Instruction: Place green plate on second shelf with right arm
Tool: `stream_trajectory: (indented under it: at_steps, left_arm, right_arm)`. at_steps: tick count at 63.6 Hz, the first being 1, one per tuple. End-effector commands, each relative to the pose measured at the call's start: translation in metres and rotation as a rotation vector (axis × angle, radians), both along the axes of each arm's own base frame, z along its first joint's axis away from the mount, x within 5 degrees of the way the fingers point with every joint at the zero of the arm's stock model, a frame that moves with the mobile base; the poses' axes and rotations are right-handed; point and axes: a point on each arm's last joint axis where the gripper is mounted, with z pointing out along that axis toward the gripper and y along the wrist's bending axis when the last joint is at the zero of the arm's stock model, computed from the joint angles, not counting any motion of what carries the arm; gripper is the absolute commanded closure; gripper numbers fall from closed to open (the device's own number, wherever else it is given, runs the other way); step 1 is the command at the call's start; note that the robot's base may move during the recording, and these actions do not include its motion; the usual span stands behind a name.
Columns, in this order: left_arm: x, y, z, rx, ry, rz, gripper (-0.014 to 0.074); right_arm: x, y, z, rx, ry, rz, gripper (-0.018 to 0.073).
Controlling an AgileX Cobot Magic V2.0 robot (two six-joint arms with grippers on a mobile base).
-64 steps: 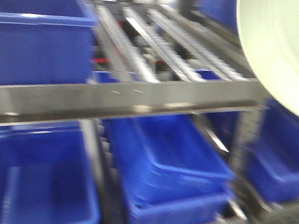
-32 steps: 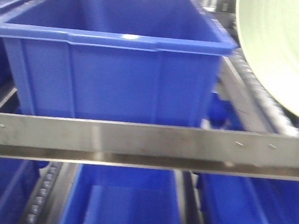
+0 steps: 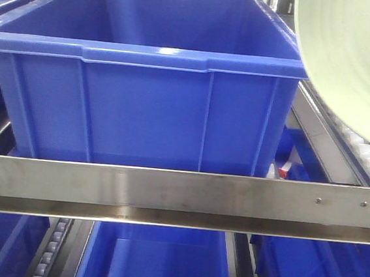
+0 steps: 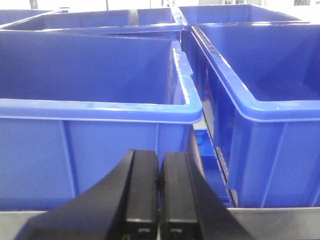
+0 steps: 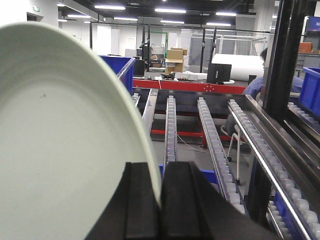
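Observation:
The pale green plate [image 3: 357,57] fills the upper right of the front view, held up in the air over the roller tracks [image 3: 367,153] of the shelf. In the right wrist view the green plate [image 5: 60,145] stands on edge at the left, its rim pinched between the black fingers of my right gripper [image 5: 159,185]. My left gripper [image 4: 159,175] is shut and empty, low in front of a blue bin [image 4: 95,80]. Neither gripper shows in the front view.
A large blue bin [image 3: 145,76] sits on the shelf behind a steel front rail [image 3: 166,192]. More blue bins [image 3: 153,266] lie on the level below. In the right wrist view bare roller lanes [image 5: 212,135] run back beside a dark upright post [image 5: 280,60].
The front view has swung left from bare roller tracks to the large blue bin, then drawn closer. The plate stays at the upper right.

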Motion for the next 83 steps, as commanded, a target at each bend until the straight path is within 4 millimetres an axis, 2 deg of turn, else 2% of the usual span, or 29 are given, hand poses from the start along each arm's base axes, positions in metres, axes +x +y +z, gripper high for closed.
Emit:
stream_trajectory:
  at_steps: [1,27,36,42,49,55,65,69,78,83]
  left_arm:
    - [0.0,0.0,-0.005,-0.004,-0.058,-0.003,0.0466]
    - [0.0,0.0,-0.005,-0.004,-0.058,-0.003,0.0466]
    - [0.0,0.0,-0.005,-0.004,-0.058,-0.003,0.0466]
    - [0.0,0.0,-0.005,-0.004,-0.058,-0.003,0.0466]
    - [0.0,0.0,-0.005,-0.004,-0.058,-0.003,0.0466]
    - [0.0,0.0,-0.005,-0.004,-0.058,-0.003,0.0466]
    - [0.0,0.0,-0.005,-0.004,-0.058,-0.003,0.0466]
    - [0.0,0.0,-0.005,-0.004,-0.058,-0.003,0.0466]
    - [0.0,0.0,-0.005,-0.004,-0.058,-0.003,0.0466]
    - [0.0,0.0,-0.005,-0.004,-0.058,-0.003,0.0466]
  right_arm:
    - [-0.004,-0.001,0.02,0.014,-0.132,-0.006,0.0501]
    - [-0.004,-0.001,0.02,0.014,-0.136,-0.006,0.0501]
    - [-0.008,-0.001,0.031,0.026,-0.263,-0.008,0.0501]
    - [-0.01,-0.002,0.038,0.098,-0.335,0.017,0.0501]
    - [0.001,0.0,0.039,0.256,-0.271,0.085,0.0502]
    - [0.021,0.004,0.044,0.288,-0.201,0.127,0.0502]
    - [0.065,0.02,0.067,0.181,-0.195,0.224,0.0502]
    - [0.09,0.029,0.079,0.147,-0.202,0.266,0.0502]
    - [0.156,0.049,0.089,0.132,-0.16,0.331,0.0502]
    - [0.202,0.064,0.087,0.138,-0.132,0.367,0.0502]
